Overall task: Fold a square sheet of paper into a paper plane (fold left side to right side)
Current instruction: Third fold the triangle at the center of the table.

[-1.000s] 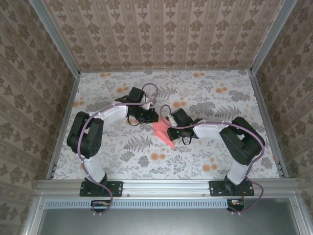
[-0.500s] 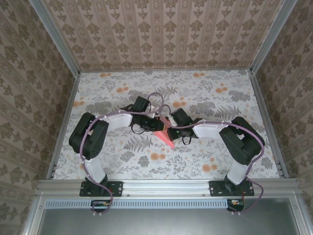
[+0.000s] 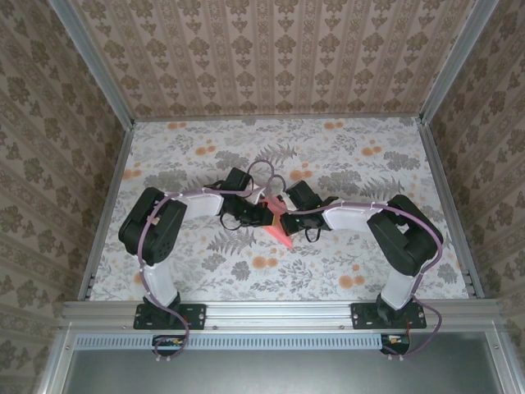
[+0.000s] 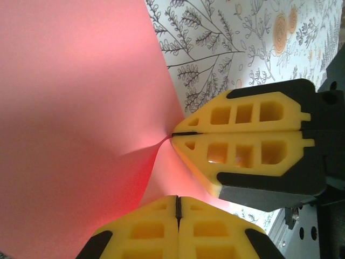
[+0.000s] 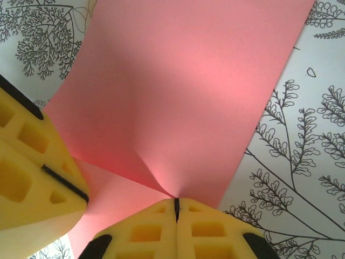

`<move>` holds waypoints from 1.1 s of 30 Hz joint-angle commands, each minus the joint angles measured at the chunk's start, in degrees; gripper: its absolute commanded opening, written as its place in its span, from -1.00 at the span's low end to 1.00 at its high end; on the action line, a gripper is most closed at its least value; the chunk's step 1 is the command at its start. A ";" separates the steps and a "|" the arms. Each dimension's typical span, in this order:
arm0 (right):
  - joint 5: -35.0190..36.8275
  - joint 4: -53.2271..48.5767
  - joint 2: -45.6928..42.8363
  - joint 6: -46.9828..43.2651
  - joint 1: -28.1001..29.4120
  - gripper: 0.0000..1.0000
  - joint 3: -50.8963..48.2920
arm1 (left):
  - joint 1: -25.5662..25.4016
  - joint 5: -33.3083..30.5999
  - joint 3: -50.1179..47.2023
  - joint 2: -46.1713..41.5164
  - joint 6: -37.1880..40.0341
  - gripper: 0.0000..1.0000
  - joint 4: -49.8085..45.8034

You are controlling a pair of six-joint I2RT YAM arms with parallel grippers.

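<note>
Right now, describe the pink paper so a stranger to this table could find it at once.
Look at the flower-print tablecloth, at its middle where the two arms meet. The sheet of paper is pinched by the right end effector. It is plain salmon pink, unlike the small orange flower prints.

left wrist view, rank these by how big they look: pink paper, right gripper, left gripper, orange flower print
1. pink paper
2. right gripper
3. left gripper, cut off by the frame edge, so its rank against the right one is unsure
4. orange flower print
</note>
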 commanded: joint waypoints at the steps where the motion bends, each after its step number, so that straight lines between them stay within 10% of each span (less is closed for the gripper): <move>1: -0.60 -5.51 2.86 -1.34 0.58 -1.00 -0.48 | -0.24 -0.61 -0.71 1.94 0.06 -0.89 0.82; 33: -0.87 -5.95 2.17 -1.24 0.49 -1.00 0.66 | 1.56 -1.20 1.46 0.07 0.06 -0.74 -0.93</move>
